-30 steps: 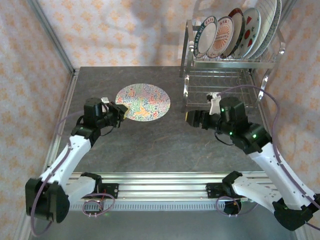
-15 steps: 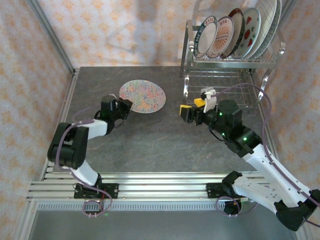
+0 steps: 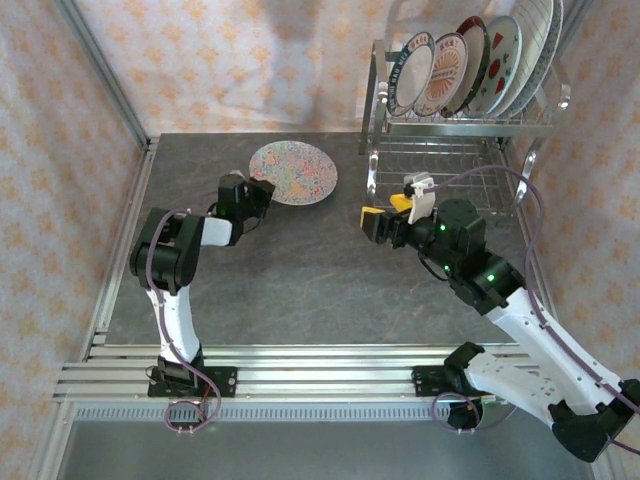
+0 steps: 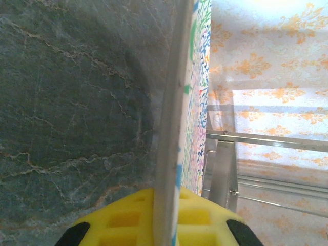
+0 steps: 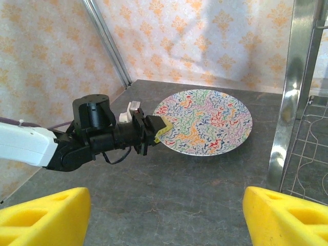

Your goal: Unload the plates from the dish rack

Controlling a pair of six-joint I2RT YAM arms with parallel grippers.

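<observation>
Edge-on in left wrist view, pattern mostly hidden, squiggle-patterned plate (image 3: 293,172) at far centre of table (image 3: 300,290), rim clamped by left gripper (image 5: 156,130), right gripper (image 3: 372,225) fingers wide apart and empty, other plates (image 3: 455,70) on edge in dish rack (image 3: 470,127), tops cropped

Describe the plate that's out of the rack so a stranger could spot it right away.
Start at the dark grey table and find the chrome dish rack at its far right corner. Just left of the rack is one round plate, its rim pinched by the left arm's jaws. Unlike the plates standing on edge in the rack, it is covered in multicoloured squiggles.
</observation>
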